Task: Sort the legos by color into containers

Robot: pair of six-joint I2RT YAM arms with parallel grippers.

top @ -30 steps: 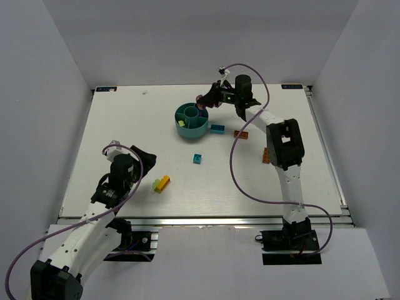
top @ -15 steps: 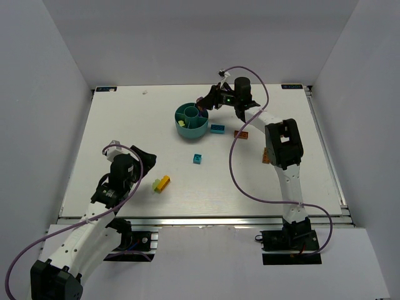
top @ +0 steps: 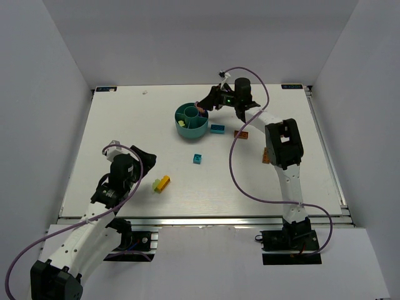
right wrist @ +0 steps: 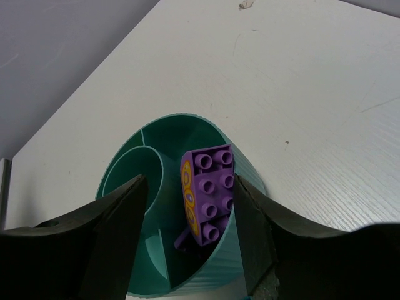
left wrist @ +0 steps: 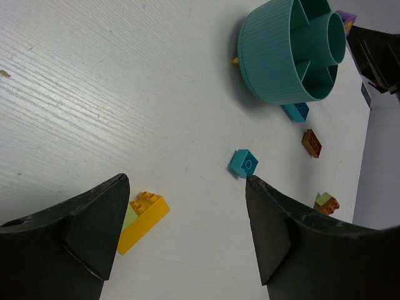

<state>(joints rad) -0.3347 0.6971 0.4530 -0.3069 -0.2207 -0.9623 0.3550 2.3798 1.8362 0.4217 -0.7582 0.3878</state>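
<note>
The round teal divided bowl (top: 191, 120) stands at the back centre. My right gripper (right wrist: 190, 181) hangs over its rim (right wrist: 247, 172), open. A purple lego (right wrist: 209, 194) leans loose in a wedge compartment between the fingers, on top of another purple piece. Lying on the table are a teal lego (top: 217, 129), an orange one (top: 240, 134), an orange-and-green one (top: 267, 156), a small teal one (top: 197, 159) and a yellow lego (top: 163, 182) with a lime one (top: 154, 185) beside it. My left gripper (left wrist: 186, 187) hovers open and empty near the yellow lego (left wrist: 147, 215).
A tiny yellow bit (left wrist: 235, 60) peeks out at the bowl's (left wrist: 275, 62) left side. White walls enclose the table on three sides. My right arm's cable (top: 232, 162) loops over the table's right half.
My right gripper's jaws have spread and let go of the purple lego, which now rests in the bowl. The left arm has not moved.
</note>
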